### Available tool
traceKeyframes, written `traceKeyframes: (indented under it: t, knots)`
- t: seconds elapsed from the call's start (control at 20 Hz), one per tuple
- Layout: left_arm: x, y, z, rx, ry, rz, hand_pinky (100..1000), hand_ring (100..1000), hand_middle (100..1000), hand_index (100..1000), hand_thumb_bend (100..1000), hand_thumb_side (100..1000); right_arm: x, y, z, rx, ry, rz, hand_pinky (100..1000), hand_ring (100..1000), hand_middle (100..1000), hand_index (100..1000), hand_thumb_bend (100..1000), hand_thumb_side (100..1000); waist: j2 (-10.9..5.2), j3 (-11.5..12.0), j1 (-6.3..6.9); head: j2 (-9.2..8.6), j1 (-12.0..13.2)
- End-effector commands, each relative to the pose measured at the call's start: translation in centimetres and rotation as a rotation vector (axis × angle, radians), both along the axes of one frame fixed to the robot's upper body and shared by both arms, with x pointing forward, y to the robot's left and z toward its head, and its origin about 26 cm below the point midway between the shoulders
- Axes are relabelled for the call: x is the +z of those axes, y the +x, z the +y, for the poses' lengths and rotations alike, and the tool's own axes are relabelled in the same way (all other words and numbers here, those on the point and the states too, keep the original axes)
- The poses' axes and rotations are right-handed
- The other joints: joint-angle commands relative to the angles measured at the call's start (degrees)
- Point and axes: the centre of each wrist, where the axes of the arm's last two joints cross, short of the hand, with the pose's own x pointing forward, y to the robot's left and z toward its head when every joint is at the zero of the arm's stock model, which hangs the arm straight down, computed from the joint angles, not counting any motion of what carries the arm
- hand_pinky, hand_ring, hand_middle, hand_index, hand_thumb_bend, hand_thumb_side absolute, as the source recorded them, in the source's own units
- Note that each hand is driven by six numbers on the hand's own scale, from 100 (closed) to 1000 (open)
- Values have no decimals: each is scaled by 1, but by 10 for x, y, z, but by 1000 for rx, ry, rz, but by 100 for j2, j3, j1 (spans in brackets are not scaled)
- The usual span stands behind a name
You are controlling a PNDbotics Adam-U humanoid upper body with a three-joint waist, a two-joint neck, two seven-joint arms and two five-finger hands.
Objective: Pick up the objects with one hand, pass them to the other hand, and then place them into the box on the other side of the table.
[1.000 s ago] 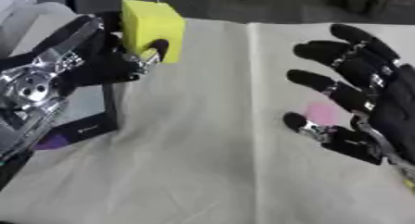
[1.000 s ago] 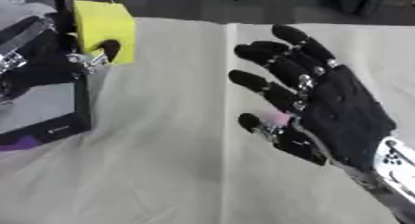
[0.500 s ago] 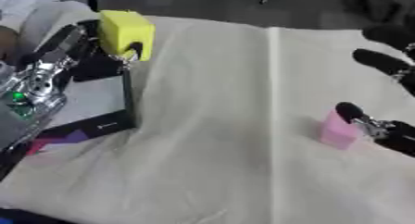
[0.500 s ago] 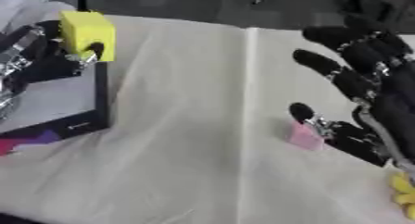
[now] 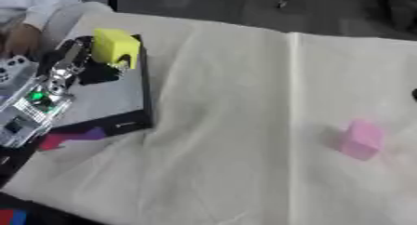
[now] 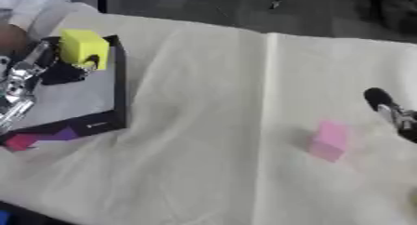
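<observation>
Upper left: left hand [image 5: 77,68] pinching yellow block [image 5: 113,46] over black box [image 5: 145,87], not released. Right edge: right hand [image 6: 391,111], finger spread impossible to tell. Lower right: pink block [image 6: 329,140] on cloth, waiting.

At three o'clock, the black right hand [image 6: 393,113] was mostly cut off; its fingers' pose was unclear.

Yellow block [image 5: 113,46] sitting over the far end of the box [image 5: 143,91], left side of table; box is black-walled, grey inside, lying flat; pink block [image 6: 330,140] resting alone on the cloth at right, well apart from the box
</observation>
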Motion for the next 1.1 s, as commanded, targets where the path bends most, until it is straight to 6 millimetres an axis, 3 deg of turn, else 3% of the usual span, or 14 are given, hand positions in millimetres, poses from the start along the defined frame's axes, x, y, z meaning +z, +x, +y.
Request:
traceKeyframes:
  t: [0.05,0.35,0.5,0.55,0.65,0.7,0.8,0.9,1.1]
  knots:
    - [12,-1,20,69,58,-11,766,536,360,379,100,141,13,-3,-10,-43,5,-58,890,803,837,831,553,100,-96,-1,14,-52,70]
    - [9,-1,34,143,109,39,783,570,414,444,100,100,13,-3,-14,-67,23,-78,891,803,838,830,552,100,-92,17,13,-31,169]
    - [7,-1,36,134,135,97,858,698,590,664,119,100,14,-3,-15,-78,30,-87,891,803,838,830,554,100,-93,19,10,-27,193]
    - [7,-1,37,129,150,113,894,768,682,762,191,100,14,-3,-16,-82,32,-89,891,803,838,830,554,100,-92,18,9,-25,198]
    - [7,-1,37,122,184,152,953,840,754,830,372,108,14,-3,-17,-87,36,-92,891,802,838,830,553,100,-94,14,6,-18,200]
    - [7,-1,37,117,206,178,978,859,765,848,492,230,14,-3,-17,-88,38,-93,891,802,838,830,553,100,-94,10,7,-21,193]
    - [7,-1,37,107,251,224,1000,889,789,879,634,359,14,-3,-17,-90,40,-95,890,801,838,831,552,100,-94,6,8,-29,166]
    - [8,-1,38,112,292,258,1000,916,812,905,695,403,14,-3,-18,-91,43,-95,890,801,838,831,548,100,-93,4,9,-44,138]
    - [14,-1,40,162,346,280,1000,950,841,936,716,422,13,-4,-19,-96,46,-97,890,800,839,831,546,100,-91,-5,14,-61,51]
